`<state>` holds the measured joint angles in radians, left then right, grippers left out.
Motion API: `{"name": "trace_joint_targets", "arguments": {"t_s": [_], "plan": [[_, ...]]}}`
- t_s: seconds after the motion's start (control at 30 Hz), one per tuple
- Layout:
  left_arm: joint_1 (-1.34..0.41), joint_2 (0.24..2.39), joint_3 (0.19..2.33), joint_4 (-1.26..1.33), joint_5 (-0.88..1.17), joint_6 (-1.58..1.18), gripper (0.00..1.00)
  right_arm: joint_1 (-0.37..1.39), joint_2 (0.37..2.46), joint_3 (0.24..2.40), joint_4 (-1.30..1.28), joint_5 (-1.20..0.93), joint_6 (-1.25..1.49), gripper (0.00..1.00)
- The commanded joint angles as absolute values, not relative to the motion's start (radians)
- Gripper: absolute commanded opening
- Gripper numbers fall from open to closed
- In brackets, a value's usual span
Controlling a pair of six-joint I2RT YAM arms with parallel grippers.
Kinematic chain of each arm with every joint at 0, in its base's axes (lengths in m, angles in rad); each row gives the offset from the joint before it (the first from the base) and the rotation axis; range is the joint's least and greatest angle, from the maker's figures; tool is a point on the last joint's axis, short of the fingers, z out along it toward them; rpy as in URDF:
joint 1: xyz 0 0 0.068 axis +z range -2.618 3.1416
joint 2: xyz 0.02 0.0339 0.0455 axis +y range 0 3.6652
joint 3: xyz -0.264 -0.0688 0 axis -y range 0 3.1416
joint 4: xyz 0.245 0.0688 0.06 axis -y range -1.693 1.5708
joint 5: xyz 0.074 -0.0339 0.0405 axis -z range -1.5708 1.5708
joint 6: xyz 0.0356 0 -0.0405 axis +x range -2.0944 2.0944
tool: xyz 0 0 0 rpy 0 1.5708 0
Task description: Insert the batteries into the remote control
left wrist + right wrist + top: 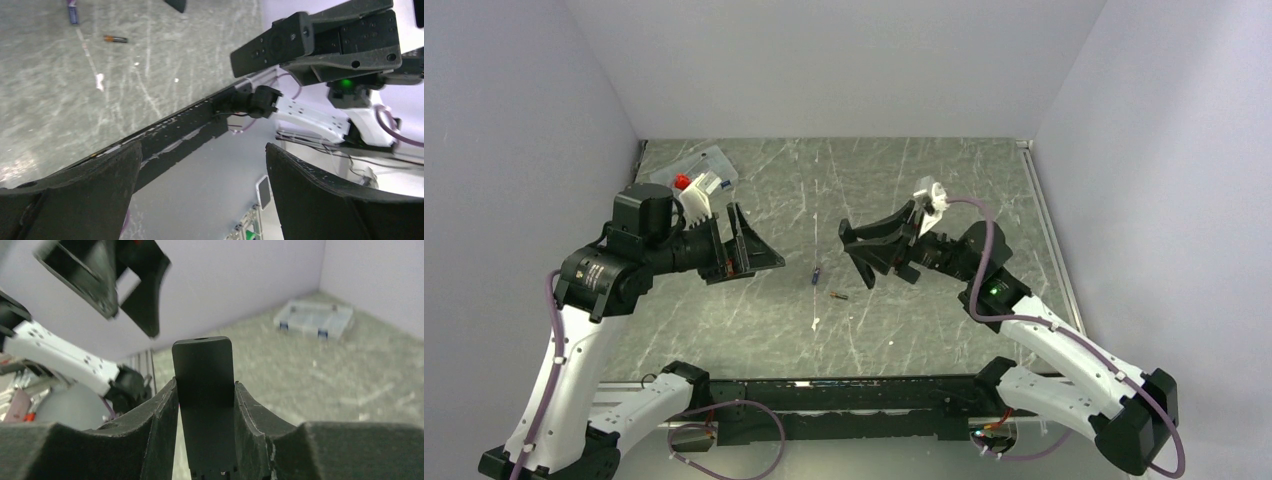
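My right fingers (160, 410) are closed partway on the remote control (204, 385), clamping its long sides. Its end pokes out past the tips toward my left fingers (100, 175), which gape wide and hold nothing. The blue-banded battery (816, 273) and the gold-ended battery (837, 295) lie near each other on the counter (924, 330), below and between my two sets of fingers. I judge the task barely begun: the remote is up, but no cell is loaded. I cannot tell whether the cover is off.

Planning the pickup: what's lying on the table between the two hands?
A blue-banded battery and a gold-ended battery, lying apart, seen in the top view.
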<state>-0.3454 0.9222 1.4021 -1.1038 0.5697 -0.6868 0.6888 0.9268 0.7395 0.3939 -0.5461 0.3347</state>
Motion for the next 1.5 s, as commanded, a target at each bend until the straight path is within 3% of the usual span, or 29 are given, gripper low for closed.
{"name": "trace_joint_targets", "arguments": {"t_s": [0.0, 0.13, 0.4, 0.8, 1.07, 1.3, 1.47], "plan": [[-0.341, 0.926, 1.423, -1.182, 0.412, -0.635, 0.99, 0.693, 0.906, 0.772, 0.060, -0.504, 0.186, 0.00], [-0.341, 0.911, 1.396, -1.168, 0.392, -0.611, 0.99, 0.730, 0.934, 0.795, -0.095, -0.419, 0.119, 0.00], [-0.341, 0.905, 1.373, -1.190, 0.328, -0.574, 0.99, 0.970, 1.146, 0.845, -0.243, -0.096, 0.047, 0.00], [-0.341, 0.865, 1.344, -1.218, 0.292, -0.534, 0.99, 1.115, 1.511, 1.007, -0.256, -0.005, -0.034, 0.00], [-0.341, 0.856, 1.363, -1.264, 0.216, -0.511, 0.99, 1.160, 1.650, 1.050, -0.213, -0.022, -0.075, 0.02], [-0.341, 0.855, 1.364, -1.300, 0.154, -0.498, 0.99, 1.183, 1.696, 1.037, -0.186, -0.017, -0.080, 0.17], [-0.340, 0.851, 1.364, -1.311, 0.121, -0.494, 0.99, 1.184, 1.666, 1.029, -0.179, -0.003, -0.081, 0.41]]}}
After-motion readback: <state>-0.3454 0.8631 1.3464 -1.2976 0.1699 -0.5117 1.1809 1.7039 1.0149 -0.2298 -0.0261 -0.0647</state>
